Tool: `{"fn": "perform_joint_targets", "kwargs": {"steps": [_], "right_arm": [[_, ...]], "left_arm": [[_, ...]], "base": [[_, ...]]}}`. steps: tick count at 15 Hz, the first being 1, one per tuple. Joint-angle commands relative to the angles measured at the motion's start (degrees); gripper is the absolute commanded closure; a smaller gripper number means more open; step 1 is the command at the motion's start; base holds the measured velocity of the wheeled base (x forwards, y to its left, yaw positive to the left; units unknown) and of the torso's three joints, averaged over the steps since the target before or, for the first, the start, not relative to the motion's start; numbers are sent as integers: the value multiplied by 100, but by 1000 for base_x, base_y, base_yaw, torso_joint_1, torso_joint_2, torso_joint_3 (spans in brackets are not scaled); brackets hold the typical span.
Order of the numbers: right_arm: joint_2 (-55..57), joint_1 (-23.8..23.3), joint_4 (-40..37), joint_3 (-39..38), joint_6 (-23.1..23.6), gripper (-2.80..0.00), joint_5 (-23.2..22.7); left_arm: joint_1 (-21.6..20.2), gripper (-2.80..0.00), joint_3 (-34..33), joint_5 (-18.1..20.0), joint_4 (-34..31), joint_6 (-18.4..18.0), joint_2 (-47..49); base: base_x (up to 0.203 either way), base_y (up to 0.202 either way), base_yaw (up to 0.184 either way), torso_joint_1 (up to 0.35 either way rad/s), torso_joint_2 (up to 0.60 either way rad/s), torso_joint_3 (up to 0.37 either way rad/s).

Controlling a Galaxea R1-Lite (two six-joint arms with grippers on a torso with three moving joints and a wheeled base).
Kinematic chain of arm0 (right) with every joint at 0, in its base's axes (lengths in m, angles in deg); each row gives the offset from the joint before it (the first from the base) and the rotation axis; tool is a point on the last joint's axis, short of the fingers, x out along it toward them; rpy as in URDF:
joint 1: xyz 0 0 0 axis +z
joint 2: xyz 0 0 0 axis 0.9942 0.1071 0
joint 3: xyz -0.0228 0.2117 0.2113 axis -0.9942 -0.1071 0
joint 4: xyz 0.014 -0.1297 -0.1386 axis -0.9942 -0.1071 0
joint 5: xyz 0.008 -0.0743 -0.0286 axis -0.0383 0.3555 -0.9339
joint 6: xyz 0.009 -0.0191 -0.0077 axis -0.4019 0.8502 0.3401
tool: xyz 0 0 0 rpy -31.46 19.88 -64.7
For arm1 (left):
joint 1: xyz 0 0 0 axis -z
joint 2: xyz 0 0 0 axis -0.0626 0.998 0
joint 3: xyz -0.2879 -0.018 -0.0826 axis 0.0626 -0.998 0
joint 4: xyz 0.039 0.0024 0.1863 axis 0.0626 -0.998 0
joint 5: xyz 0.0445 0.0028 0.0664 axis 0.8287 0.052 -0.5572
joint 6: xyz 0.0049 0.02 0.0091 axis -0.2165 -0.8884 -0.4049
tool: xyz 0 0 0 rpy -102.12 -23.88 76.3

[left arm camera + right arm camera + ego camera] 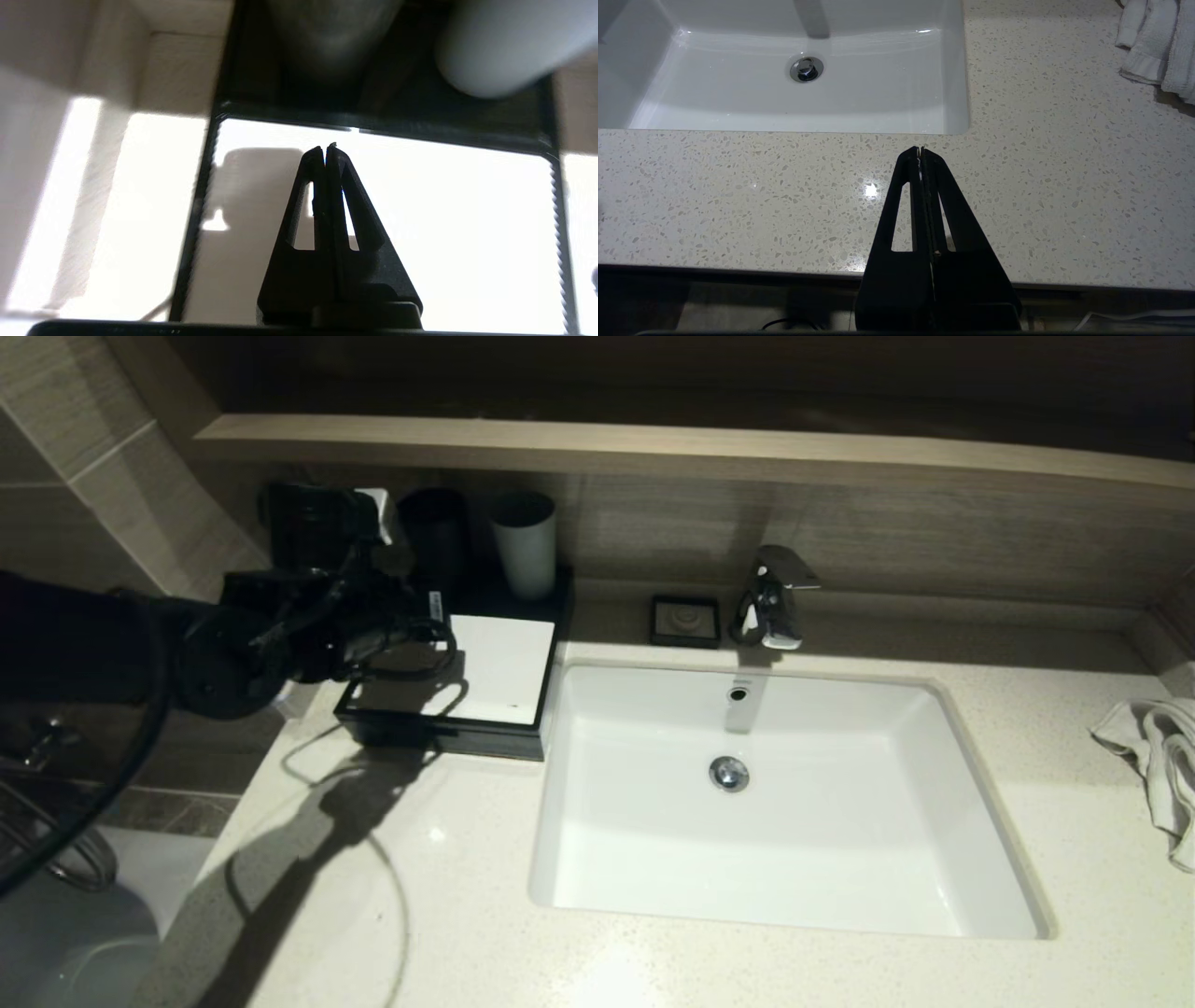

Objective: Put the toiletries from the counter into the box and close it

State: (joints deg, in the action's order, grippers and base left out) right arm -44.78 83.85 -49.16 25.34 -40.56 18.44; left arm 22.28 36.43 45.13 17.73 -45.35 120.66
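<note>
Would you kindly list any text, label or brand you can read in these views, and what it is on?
None can be read.
White label on the left arm's wrist: print too small.
Embossed mark in the small black dish: too blurred.
Box, faucet, tumblers: nothing visible.

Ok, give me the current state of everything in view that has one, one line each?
Flat black box with white top panel: drawer shut.
Left pincer: shut, empty, over the box's white panel.
Right pincer: shut, empty, parked at the speckled cream stone counter's front edge.
Chrome tap: no water running.
White rectangular sink basin: empty, drain stopper down.
White cloth towel: crumpled at the counter's right edge.
Toiletry packets: none visible.
</note>
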Motion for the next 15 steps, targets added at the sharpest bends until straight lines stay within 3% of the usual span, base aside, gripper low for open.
{"fn": "perform_joint_targets", "kwargs": {"steps": [1, 10, 15], "right_arm": [[9, 0, 0, 0, -1, 0, 5], [0, 0, 0, 0, -1, 0, -3], [0, 0, 0, 0, -1, 0, 6]], "left_arm": [[16, 0, -541, 4, 17, 1, -910], [-73, 0, -2695, 39, -91, -331, -3635], [-98, 0, -3364, 18, -1161, -383, -5587]], "base": [[0, 0, 0, 0, 0, 0], [0, 0, 0, 0, 0, 0], [0, 0, 0, 0, 0, 0]]}}
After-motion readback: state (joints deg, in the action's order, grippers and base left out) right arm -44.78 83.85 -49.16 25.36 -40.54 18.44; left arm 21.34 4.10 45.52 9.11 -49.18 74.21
